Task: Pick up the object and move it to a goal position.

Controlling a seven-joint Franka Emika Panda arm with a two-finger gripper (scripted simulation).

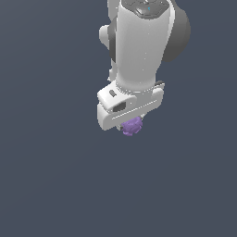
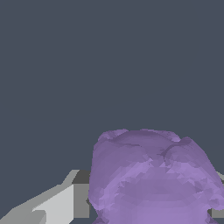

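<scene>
The object (image 1: 132, 127) is a small bumpy purple lump that pokes out just under my white gripper (image 1: 134, 121) in the exterior view. The hand and arm hide most of the fingers there. In the wrist view the purple lump (image 2: 151, 175) fills the space between the fingers (image 2: 57, 205). One grey-white finger presses on one side of it, and a sliver of the other finger shows on the opposite side. The gripper is shut on the lump. I cannot tell how high it hangs above the ground.
A plain dark blue-grey surface (image 1: 46, 176) lies all around, with no other objects, edges or markers in either view. The white arm (image 1: 139, 46) rises above the hand.
</scene>
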